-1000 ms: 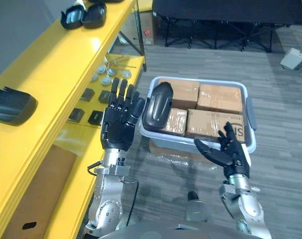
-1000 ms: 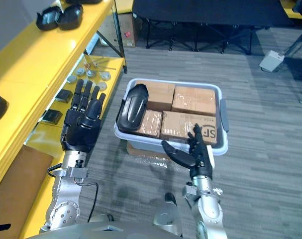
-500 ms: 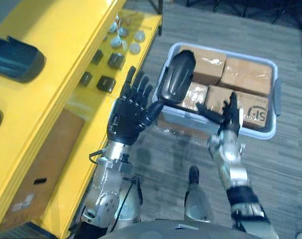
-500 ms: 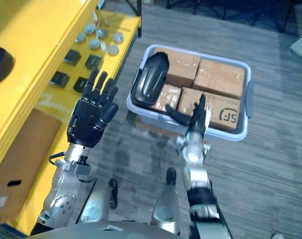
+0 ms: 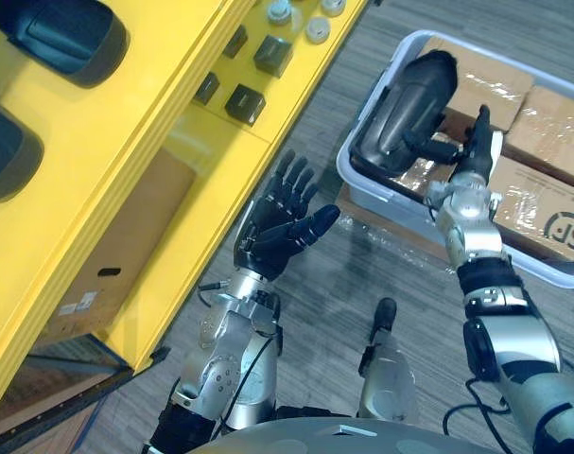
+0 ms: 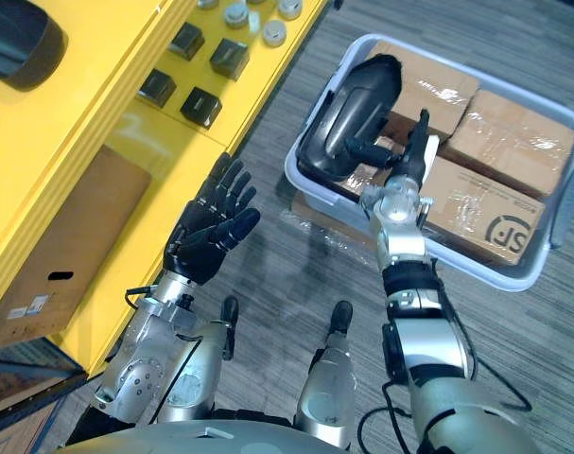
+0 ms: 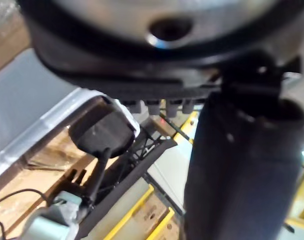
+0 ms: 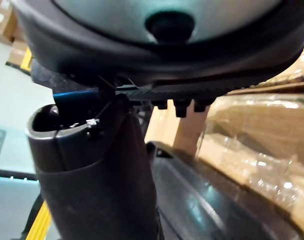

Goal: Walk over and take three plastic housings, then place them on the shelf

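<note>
Upper right: 1 black housing (image 5: 405,104) lies in the bin (image 5: 362,194), long axis lower left to upper right. My right hand (image 5: 466,165) just beside it, fingers straight. My left hand (image 5: 272,232) spread open, centre.

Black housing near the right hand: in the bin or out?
In. The housing rests on the boxes inside the bin, right hand open beside it, not gripping.
</note>
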Available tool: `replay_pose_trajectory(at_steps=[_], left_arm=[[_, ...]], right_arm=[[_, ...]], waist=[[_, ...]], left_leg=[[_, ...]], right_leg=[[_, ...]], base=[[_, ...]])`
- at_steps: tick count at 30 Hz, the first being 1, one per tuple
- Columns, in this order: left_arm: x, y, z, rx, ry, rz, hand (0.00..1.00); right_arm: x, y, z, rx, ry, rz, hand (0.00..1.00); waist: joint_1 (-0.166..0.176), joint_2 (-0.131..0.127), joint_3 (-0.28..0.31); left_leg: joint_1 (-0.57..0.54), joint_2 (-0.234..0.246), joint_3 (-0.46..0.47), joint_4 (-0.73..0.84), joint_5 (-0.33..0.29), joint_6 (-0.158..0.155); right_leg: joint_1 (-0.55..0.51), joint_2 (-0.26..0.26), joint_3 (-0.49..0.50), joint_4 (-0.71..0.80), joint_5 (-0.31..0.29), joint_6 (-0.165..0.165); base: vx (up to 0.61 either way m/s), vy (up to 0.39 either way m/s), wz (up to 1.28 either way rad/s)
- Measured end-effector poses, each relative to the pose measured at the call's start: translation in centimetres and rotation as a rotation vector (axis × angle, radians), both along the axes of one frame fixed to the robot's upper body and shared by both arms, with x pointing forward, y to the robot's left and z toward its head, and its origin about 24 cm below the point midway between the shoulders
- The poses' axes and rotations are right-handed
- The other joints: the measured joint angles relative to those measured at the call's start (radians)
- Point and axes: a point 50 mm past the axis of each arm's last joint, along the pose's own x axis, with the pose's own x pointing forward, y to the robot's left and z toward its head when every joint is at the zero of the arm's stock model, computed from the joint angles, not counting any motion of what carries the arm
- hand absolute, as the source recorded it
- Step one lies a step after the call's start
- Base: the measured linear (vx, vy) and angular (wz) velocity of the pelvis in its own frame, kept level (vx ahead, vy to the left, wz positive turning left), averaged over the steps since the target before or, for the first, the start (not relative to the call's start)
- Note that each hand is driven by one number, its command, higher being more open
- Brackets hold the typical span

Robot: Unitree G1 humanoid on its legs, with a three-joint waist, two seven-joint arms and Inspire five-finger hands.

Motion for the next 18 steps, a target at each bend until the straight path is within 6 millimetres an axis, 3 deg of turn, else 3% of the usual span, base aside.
replay_pose_trajectory(at_steps=[4,11,15,16,18], left_arm=[[0.0,-0.3,-0.8,-0.006,0.037,-0.013,1.0],[-0.1,-1.0,-1.7,-0.036,0.094,-0.027,1.0],[-0.1,-1.4,-1.7,-0.053,0.107,-0.027,1.0],[-0.1,-1.5,-1.9,-0.057,0.12,-0.027,1.0],[-0.2,-1.6,-2.3,-0.054,0.14,-0.027,1.0]], right_arm=[[1.0,-0.6,2.1,-0.039,0.013,-0.022,1.0],[1.4,-2.5,3.0,-0.045,0.123,-0.12,1.0],[1.3,-4.1,4.7,-0.022,0.139,-0.205,1.0],[1.2,-4.5,4.7,-0.017,0.16,-0.239,0.0],[1.1,-4.6,4.5,-0.016,0.175,-0.255,0.0]], waist=[[0.022,0.014,0.011],[0.027,0.021,0.014],[0.031,0.045,0.038],[0.034,0.049,0.041],[0.034,0.049,0.042]], left_leg=[[-0.023,-0.002,-0.02,-0.001,0.015,-0.003],[-0.06,-0.013,-0.035,0.0,0.033,-0.003],[-0.062,-0.014,-0.041,0.003,0.04,-0.004],[-0.062,-0.013,-0.042,-0.001,0.045,-0.005],[-0.062,-0.012,-0.044,-0.003,0.051,-0.007]], right_leg=[[-0.012,0.0,-0.02,0.008,-0.001,-0.001],[-0.051,-0.013,-0.033,0.037,-0.004,-0.004],[-0.055,-0.014,-0.036,0.055,-0.007,-0.008],[-0.055,-0.014,-0.039,0.055,-0.008,-0.009],[-0.055,-0.013,-0.043,0.055,-0.01,-0.012]], base=[[-0.02,-0.011,0.14],[-0.04,0.002,0.07],[-0.05,-0.006,0.03],[-0.04,-0.014,0.03],[-0.02,-0.019,0.04]])
